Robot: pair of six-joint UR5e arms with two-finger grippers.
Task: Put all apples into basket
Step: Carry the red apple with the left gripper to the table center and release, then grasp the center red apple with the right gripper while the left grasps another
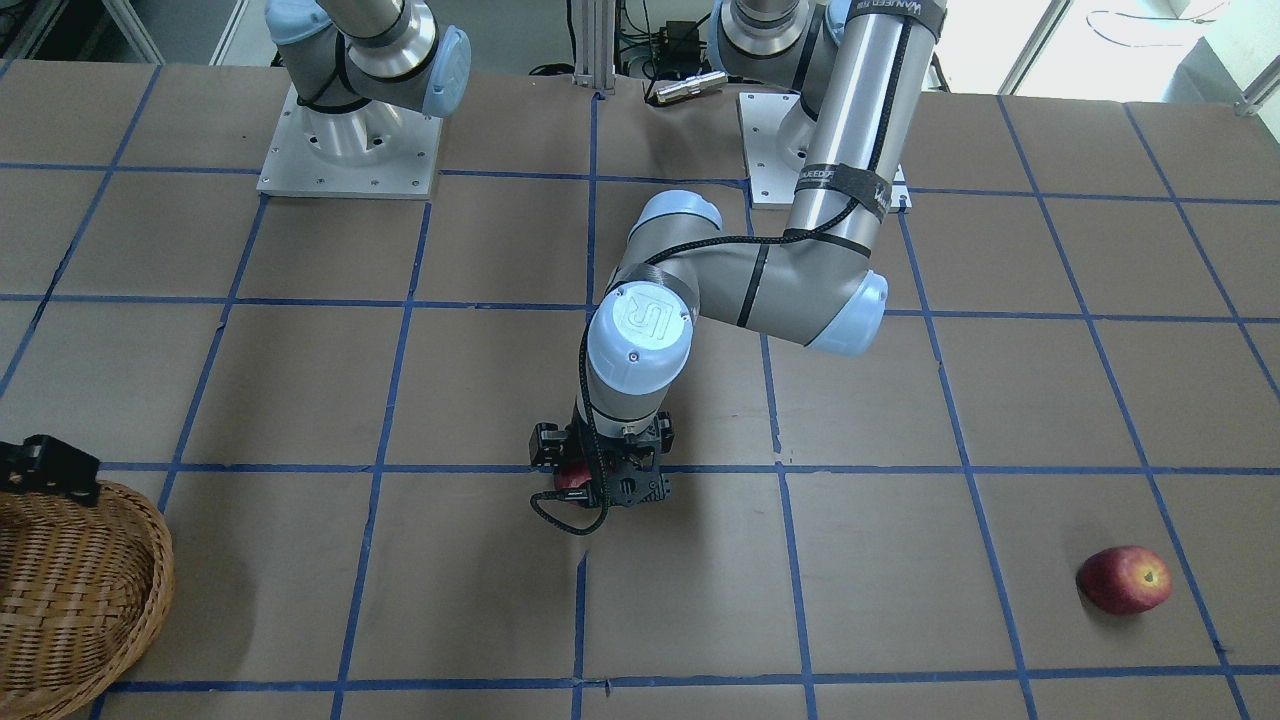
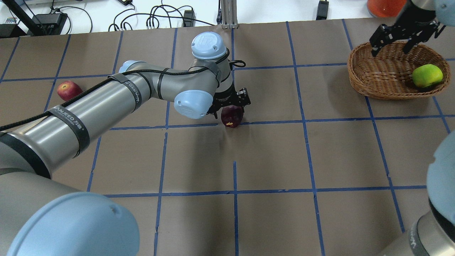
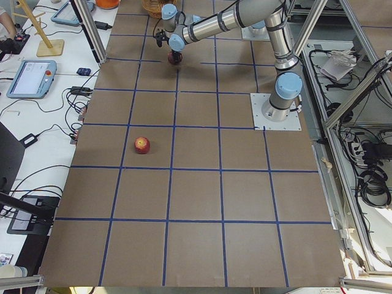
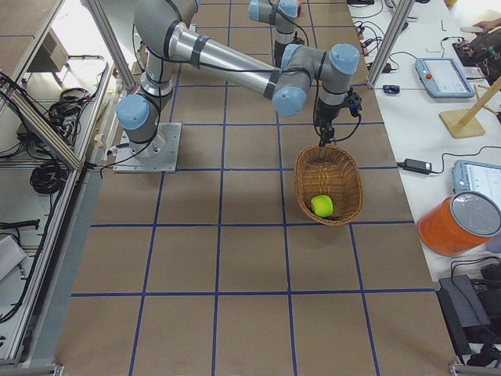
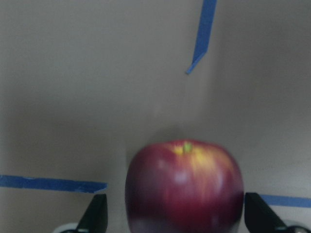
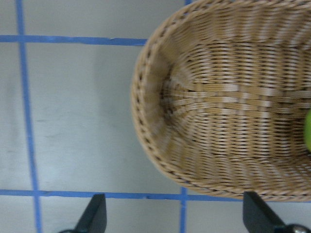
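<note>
Dark red, one apple [image 2: 232, 115] sits on the table [image 2: 270, 160] at the middle of the overhead view, between the wide-spread fingers of the left gripper [image 5: 177, 218], with a gap on each side. The lighter red apple [image 2: 69, 90] lies at centre left, well apart. At upper right the basket [image 2: 376, 89] holds the green apple [image 2: 427, 75]; the right gripper [image 6: 177, 221] hangs over its left part, spread wide and empty.

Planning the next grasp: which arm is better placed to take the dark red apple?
Left. The left gripper is open, a finger each side of the dark red apple; the right gripper is far off, over the basket.
</note>
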